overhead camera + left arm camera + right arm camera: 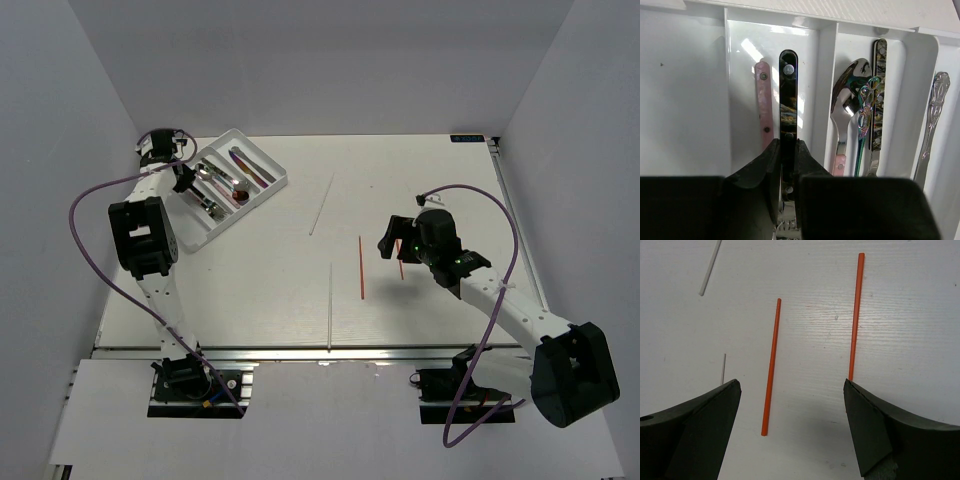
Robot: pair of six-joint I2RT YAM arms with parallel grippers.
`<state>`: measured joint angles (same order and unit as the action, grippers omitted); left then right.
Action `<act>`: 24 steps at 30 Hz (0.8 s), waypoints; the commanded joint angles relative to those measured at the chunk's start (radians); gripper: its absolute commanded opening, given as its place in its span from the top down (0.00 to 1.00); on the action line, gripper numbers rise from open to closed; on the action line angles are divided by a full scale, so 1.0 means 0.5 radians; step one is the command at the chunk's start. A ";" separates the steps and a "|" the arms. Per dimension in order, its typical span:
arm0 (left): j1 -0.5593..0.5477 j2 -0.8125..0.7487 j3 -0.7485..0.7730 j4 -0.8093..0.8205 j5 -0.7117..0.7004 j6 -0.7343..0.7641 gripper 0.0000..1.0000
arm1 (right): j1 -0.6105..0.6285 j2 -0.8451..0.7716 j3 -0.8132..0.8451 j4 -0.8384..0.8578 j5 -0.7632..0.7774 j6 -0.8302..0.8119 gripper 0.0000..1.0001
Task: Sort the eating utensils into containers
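The white cutlery tray (263, 156) lies at the far left with several utensils in its compartments. My left gripper (185, 176) is over its left end. In the left wrist view the left gripper (787, 146) is shut on a black-handled utensil (788, 100) that points along a compartment beside a pink-handled one (764, 107). The compartment to the right holds an iridescent spoon (849, 82) and dark marbled cutlery (879, 100). A silver piece (932, 120) lies further right. My right gripper (395, 240) (792, 385) is open and empty above two red sticks (771, 365) (855, 315) on the table.
Two thin white sticks (321, 202) (330, 305) lie on the table between tray and right arm. The red sticks show in the top view too (361, 267) (401, 262). A white tray divider wall (822, 90) stands right of the held utensil.
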<state>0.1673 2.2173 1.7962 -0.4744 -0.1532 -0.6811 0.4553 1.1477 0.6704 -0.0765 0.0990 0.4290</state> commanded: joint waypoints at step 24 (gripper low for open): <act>-1.049 -0.146 0.534 -0.183 0.100 0.769 0.02 | -0.009 -0.028 0.046 0.046 0.072 -0.033 0.11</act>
<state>-0.2852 2.0747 2.0201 -0.4412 -0.1574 -0.4255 0.4553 1.1538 0.6704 -0.0757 0.1097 0.4252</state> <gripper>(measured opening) 0.981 0.893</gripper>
